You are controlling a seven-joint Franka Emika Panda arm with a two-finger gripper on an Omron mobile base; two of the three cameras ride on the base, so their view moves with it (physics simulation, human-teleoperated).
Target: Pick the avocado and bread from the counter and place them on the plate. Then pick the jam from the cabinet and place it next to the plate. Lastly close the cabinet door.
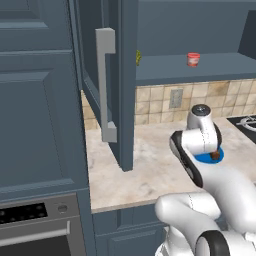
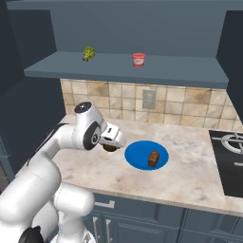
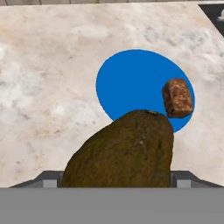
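My gripper [image 2: 110, 145] is shut on the dark olive-brown avocado [image 3: 122, 153], which hangs just above the beige counter [image 2: 190, 175], at the left rim of the blue plate [image 2: 137, 154]. In the hand view the avocado looms between the finger tips, with the plate [image 3: 131, 81] beyond it. The brown bread [image 2: 153, 159] lies on the plate's right side, as the hand view [image 3: 177, 97] also shows. A red jam [image 2: 138, 60] jar stands on the shelf of the cabinet [image 2: 128, 71]. The cabinet door [image 1: 125, 85] stands open, its grey bar handle [image 1: 105, 85] facing me.
A small green item [image 2: 88, 53] sits on the shelf left of the jam. A black cooktop [image 2: 232, 161] lies at the counter's right end. An oven [image 1: 35, 225] is built in under tall cabinets at the left. An outlet [image 2: 149, 98] is set in the tiled backsplash.
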